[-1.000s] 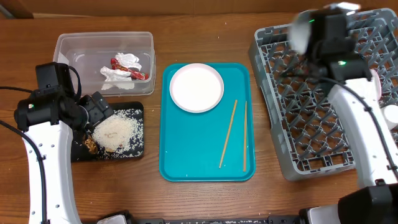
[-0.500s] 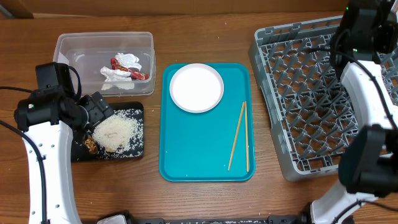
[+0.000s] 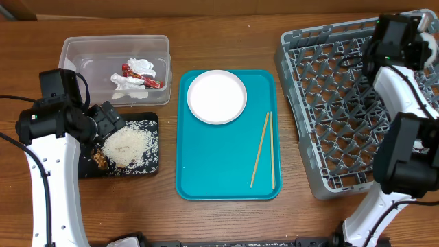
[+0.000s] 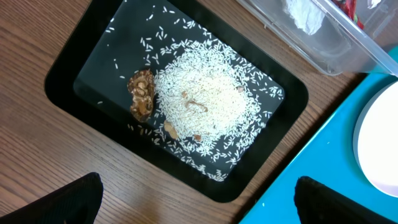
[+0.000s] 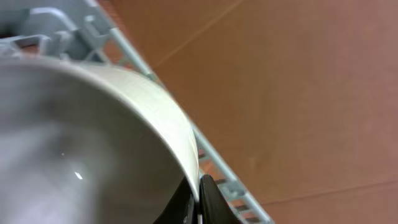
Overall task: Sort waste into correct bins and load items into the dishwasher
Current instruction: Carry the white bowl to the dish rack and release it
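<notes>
**Right arm just swung the bowl to the rack's far right corner**

The right gripper [image 5: 199, 199] is clamped on the rim of a round white bowl [image 5: 93, 124]. A second ago it was over the far left of the big square grey plastic dish rack [image 3: 329, 116]; now it hangs over the far right edge, so I'd guess a set-down is coming. The left gripper [image 3: 112, 125] hasn't budged. Its jaws are spread wide with nothing in them, above the shallow black rectangular tray [image 4: 87, 68] of loose white rice [image 4: 205, 106]. The crumpled white napkin [image 3: 140, 66] already sits in the clear rectangular plastic tub [image 3: 68, 51]. Still waiting on the teal plastic tray [image 3: 219, 165]: the round white plate [image 3: 217, 97] and the thin wooden chopsticks [image 3: 260, 149]
</notes>
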